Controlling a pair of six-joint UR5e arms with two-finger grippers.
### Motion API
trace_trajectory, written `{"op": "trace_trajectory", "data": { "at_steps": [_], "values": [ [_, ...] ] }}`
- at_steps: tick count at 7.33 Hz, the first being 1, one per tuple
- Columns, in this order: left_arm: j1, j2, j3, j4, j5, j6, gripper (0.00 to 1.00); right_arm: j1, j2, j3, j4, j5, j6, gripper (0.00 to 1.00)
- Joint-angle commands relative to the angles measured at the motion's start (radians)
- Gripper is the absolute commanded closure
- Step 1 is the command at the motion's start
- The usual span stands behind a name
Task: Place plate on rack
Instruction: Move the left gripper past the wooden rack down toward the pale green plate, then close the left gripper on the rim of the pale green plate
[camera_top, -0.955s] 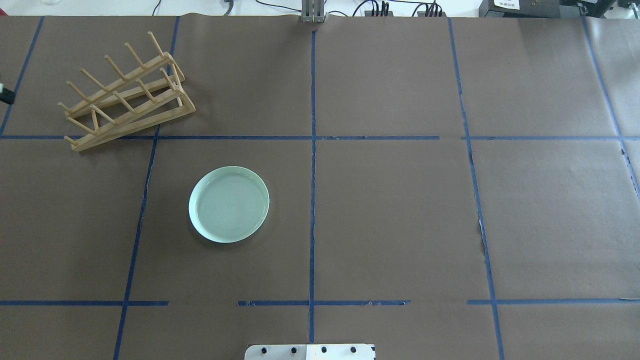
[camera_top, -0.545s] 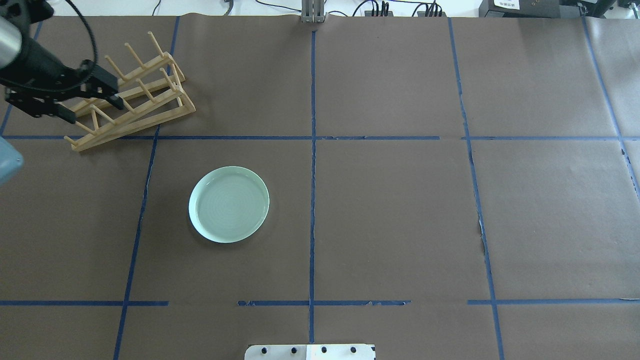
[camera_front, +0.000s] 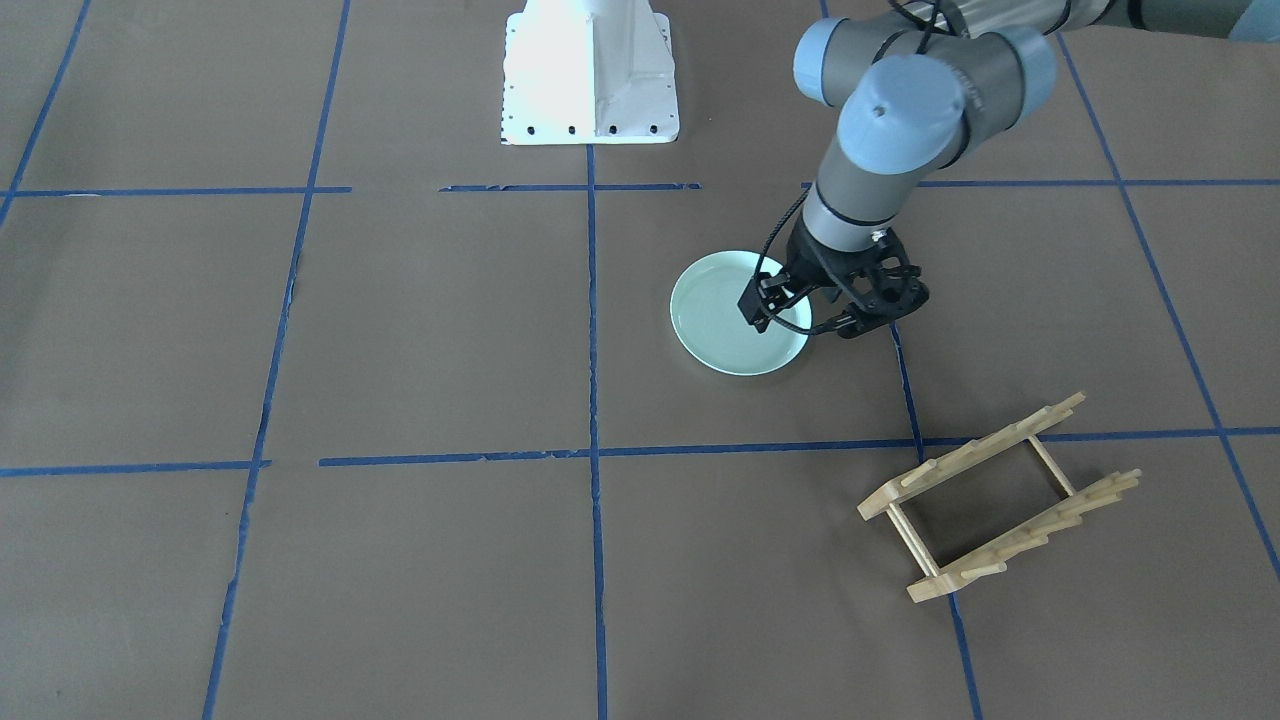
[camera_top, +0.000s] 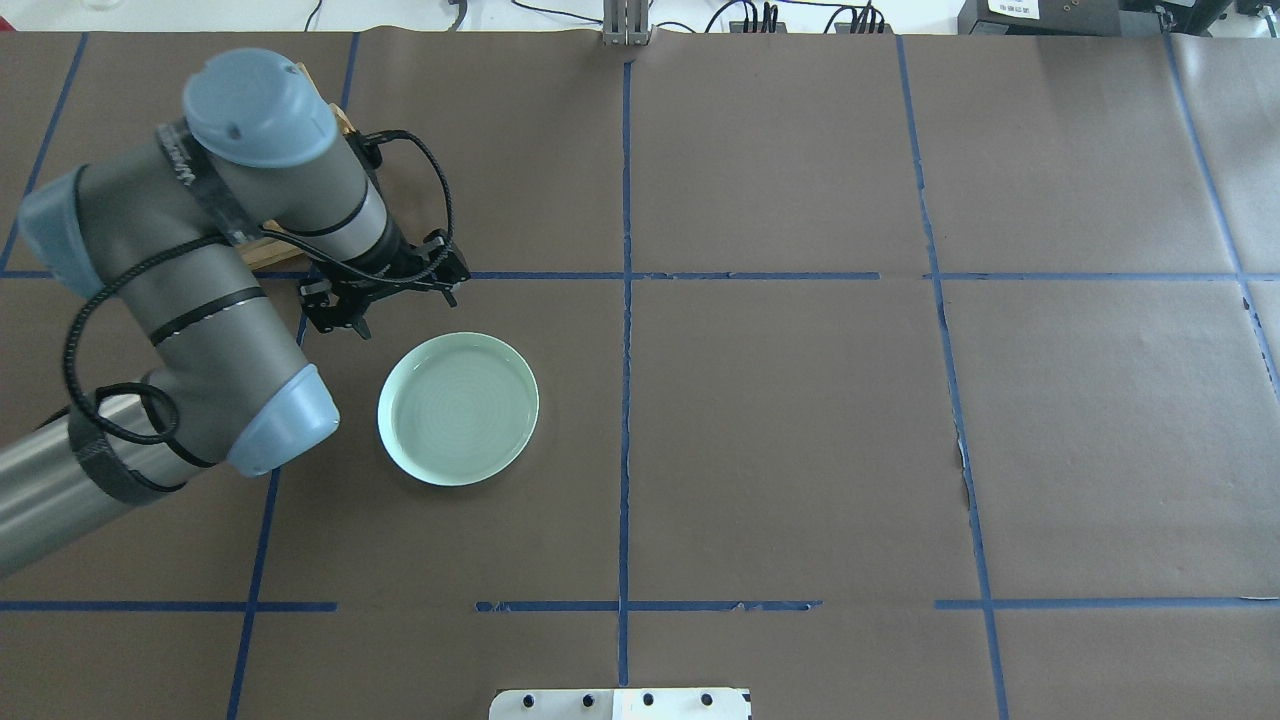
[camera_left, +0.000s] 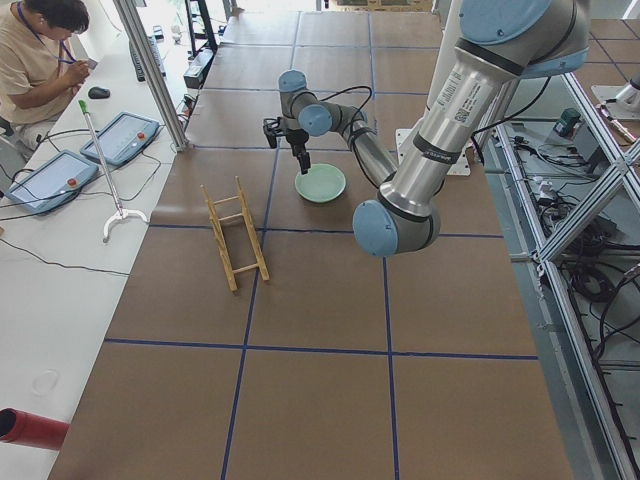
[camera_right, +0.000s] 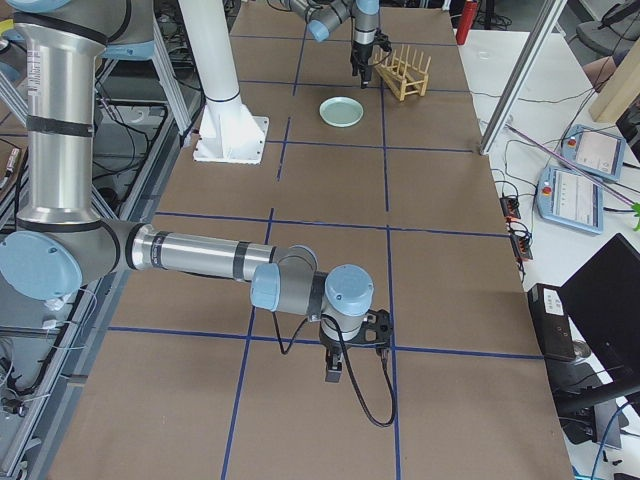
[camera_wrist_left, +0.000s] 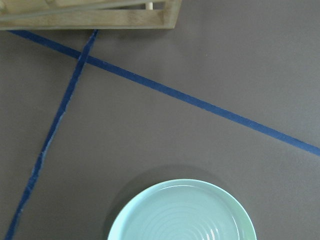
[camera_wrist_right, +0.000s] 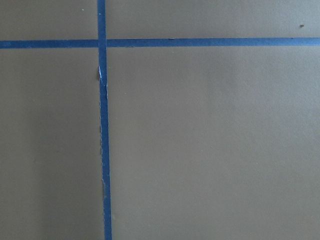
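Risk, grasp: the plate (camera_top: 458, 408) lies flat on the paper (camera_top: 800, 420) with only a low raised rim. If a finger is not seated against that rim, the plate is likely to be pushed along or dropped.
Risk, rack: the rack (camera_front: 1000, 495) looks light and stands skewed to the tape grid. It could be shoved or tipped if the plate is lowered out of line with it.
Risk, release: the plate looks about as wide as the rack, so a tilt or a roll-out is to be feared if it is let go before it is seated.
Risk, clearance: the rack sits just beyond the left arm (camera_top: 200, 290) and could be clipped on the swing back.
Left arm pose: it is reached in from the near left, with the wrist bent downward.
Left gripper (camera_top: 385, 300): it hovers by the plate's far-left edge, between plate and rack. The fingers are spread and nothing is held.
Right arm (camera_right: 200, 258): it is held low over bare paper at the near right, well apart from both things.
Right gripper (camera_right: 335, 372): it is spread.
Plate place: on the paper, left of the centre tape line (camera_top: 626, 400).
Rack place: far left.
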Motion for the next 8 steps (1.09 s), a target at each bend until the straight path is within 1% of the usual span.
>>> {"op": "trace_trajectory", "data": {
  "at_steps": [1, 2, 3, 4, 6, 7, 8],
  "values": [
    [0.084, -0.160, 0.222, -0.004, 0.075, -0.015, 0.01, 0.000, 0.000, -0.001, 0.000, 0.000, 0.000, 0.00],
    [0.114, -0.219, 0.308, -0.005, 0.101, -0.010, 0.01, 0.000, 0.000, -0.001, 0.000, 0.000, -0.001, 0.00],
    [0.119, -0.218, 0.318, -0.022, 0.105, -0.005, 0.02, 0.000, 0.000, -0.001, 0.000, 0.000, 0.000, 0.00],
    [0.125, -0.218, 0.320, -0.048, 0.109, -0.010, 0.06, 0.000, 0.000, 0.001, 0.000, 0.000, -0.001, 0.00],
    [0.139, -0.216, 0.329, -0.051, 0.109, -0.016, 0.16, 0.000, 0.000, -0.001, -0.001, 0.000, 0.000, 0.00],
    [0.141, -0.215, 0.329, -0.053, 0.108, -0.019, 0.18, 0.000, 0.000, -0.001, 0.000, 0.000, -0.001, 0.00],
    [0.148, -0.207, 0.329, -0.068, 0.106, -0.025, 0.25, 0.000, 0.000, -0.001, 0.000, 0.000, -0.001, 0.00]
  ]
}}
